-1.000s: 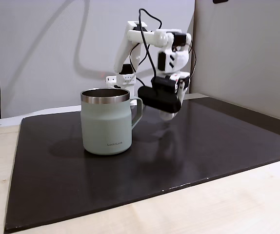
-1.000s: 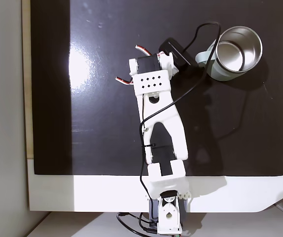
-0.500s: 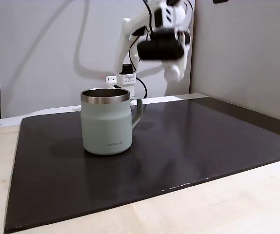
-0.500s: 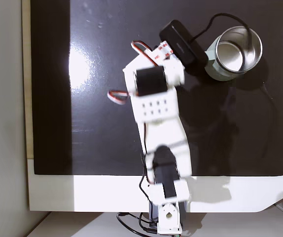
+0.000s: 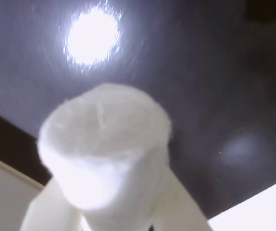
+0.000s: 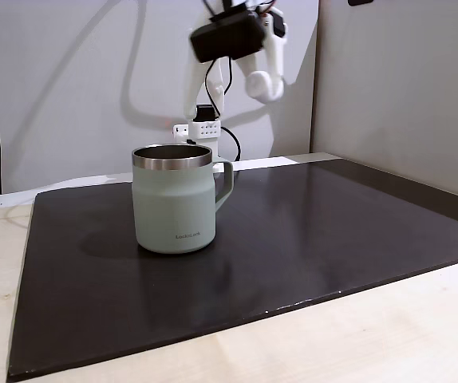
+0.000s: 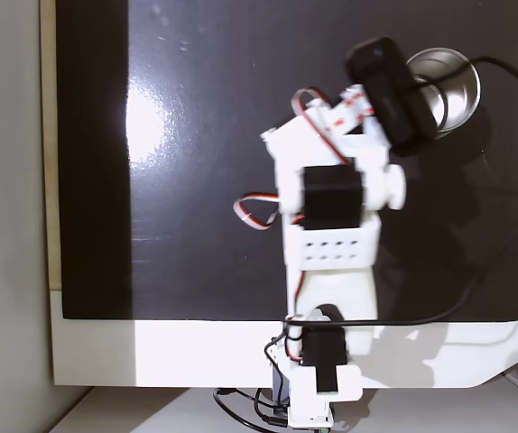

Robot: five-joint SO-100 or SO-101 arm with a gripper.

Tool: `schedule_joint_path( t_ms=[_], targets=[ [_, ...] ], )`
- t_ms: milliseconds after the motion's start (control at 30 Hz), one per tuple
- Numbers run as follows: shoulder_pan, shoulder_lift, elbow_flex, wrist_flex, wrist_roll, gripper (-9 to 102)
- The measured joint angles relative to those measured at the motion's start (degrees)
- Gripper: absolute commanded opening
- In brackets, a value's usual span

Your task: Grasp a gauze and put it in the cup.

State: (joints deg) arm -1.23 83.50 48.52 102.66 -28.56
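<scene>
Gripper clenched on the gauze, roll upright in the wrist view. In a fixed view it hangs high, upper centre; the cup stands below, lower left.

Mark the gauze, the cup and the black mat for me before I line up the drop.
gauze (image 5: 104, 144), wrist view, on the roll's flat end face.
cup (image 6: 173, 211), a fixed view, on its pale green side wall.
black mat (image 6: 325, 231), a fixed view, on bare surface right of the cup.

One fixed camera is sitting low, facing the arm across the dark glossy mat; another is looking straight down; the wrist camera is peering close past the pincer.
</scene>
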Motion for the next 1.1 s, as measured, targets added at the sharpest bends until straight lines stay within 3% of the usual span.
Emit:
schedule_joint_path(
  t_ms=[467, 800, 1100],
  targets=[
    [19.51, -12.92, -24.87, 0.00, 4.75, 0],
    [26.19, -28.12, -46.41, 0.00, 10.55, 0],
    [26.37, -36.74, -51.94, 0.00, 12.83, 0]
  ],
)
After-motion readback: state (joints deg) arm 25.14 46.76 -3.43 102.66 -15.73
